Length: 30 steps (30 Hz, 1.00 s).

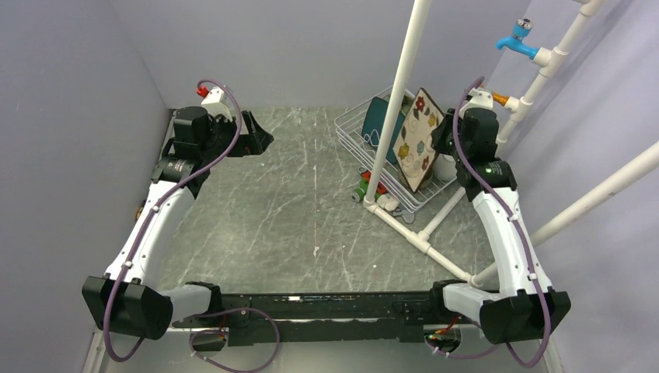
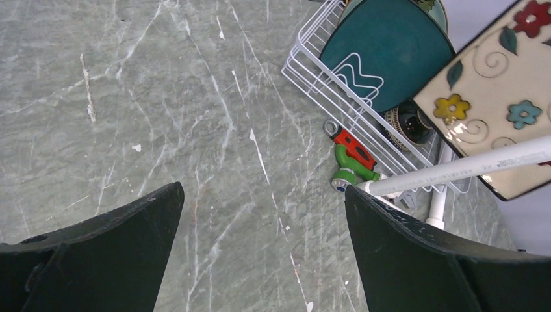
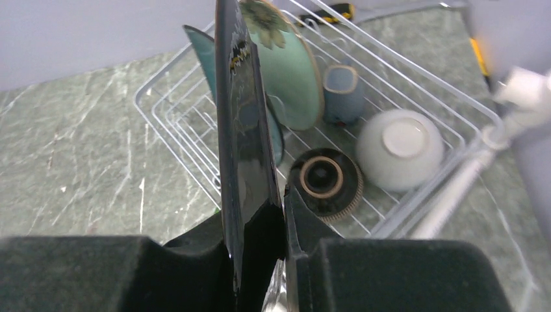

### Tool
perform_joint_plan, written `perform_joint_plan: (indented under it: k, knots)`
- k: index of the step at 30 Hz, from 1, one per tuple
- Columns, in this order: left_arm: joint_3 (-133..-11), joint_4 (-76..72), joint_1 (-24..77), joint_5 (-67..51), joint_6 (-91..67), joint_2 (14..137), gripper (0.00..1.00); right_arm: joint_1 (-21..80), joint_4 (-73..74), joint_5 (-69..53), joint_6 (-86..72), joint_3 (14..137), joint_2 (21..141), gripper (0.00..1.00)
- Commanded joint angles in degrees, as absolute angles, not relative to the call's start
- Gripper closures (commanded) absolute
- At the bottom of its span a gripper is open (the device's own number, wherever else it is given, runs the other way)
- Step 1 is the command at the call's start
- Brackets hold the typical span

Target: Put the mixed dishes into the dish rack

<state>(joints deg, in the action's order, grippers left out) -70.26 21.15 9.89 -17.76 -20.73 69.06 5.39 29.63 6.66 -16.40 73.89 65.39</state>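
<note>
**Last plate going into the rack**

We see the right fingers (image 3: 256,218) pinching one edge of the cream square plate with flowers (image 1: 420,140). It is held on edge over the dish rack (image 3: 170,110), and we cannot tell whether it touches the wires yet.

The other five dishes already sit inside. The teal square plate (image 2: 383,52) and mint-green round plate (image 3: 289,71) stand on edge. The small pale blue mug (image 3: 341,91) sits behind the white bowl (image 3: 399,140) and brown glazed bowl (image 3: 325,179), both upside down.

The left fingers (image 2: 261,192) are spread wide and hold nothing, above the desk (image 1: 272,217) well apart from the rack.

We judge the task nearly finished: what remains is to settle this plate among the wires and let go.
</note>
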Motion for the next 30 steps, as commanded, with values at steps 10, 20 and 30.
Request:
perform_joint_plan:
  k: [10, 20, 30]
  knots:
    - [-69.2, 16.8, 8.7, -21.3, -21.8, 69.8, 0.01, 4.7, -21.9, -9.1, -9.7, 64.6, 66.8, 1.00]
    - [-67.9, 14.5, 8.6, -21.9, -20.7, 71.5, 0.01, 4.7, -38.5, -12.5, -4.7, 59.4, 72.7, 1.00]
    - [-67.8, 14.0, 8.6, -22.9, -20.9, 71.8, 0.01, 4.3, -47.6, -18.1, -5.7, 58.0, 78.8, 1.00]
